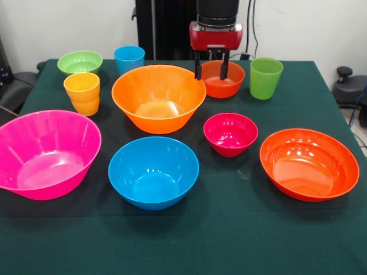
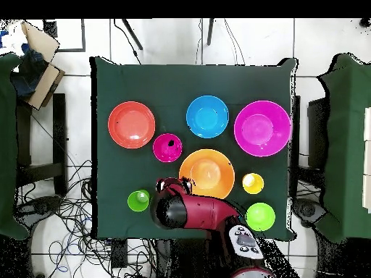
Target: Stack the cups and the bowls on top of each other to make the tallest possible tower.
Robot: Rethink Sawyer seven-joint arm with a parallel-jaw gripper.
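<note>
My gripper hangs open at the table's far side, at the big orange bowl's right rim, in front of the small orange-red bowl. One finger is at the big bowl's right rim, the other just outside it. To the gripper's left is the big orange bowl, to its right the green cup. The blue cup, small green bowl and yellow-orange cup stand far left. Nearer are the big pink bowl, medium blue bowl, small magenta bowl and wide red-orange bowl. Each piece stands alone; no tower shows.
A dark green cloth covers the table. In the overhead view my arm hides the small orange-red bowl and the blue cup. Cables lie on the floor beside the table.
</note>
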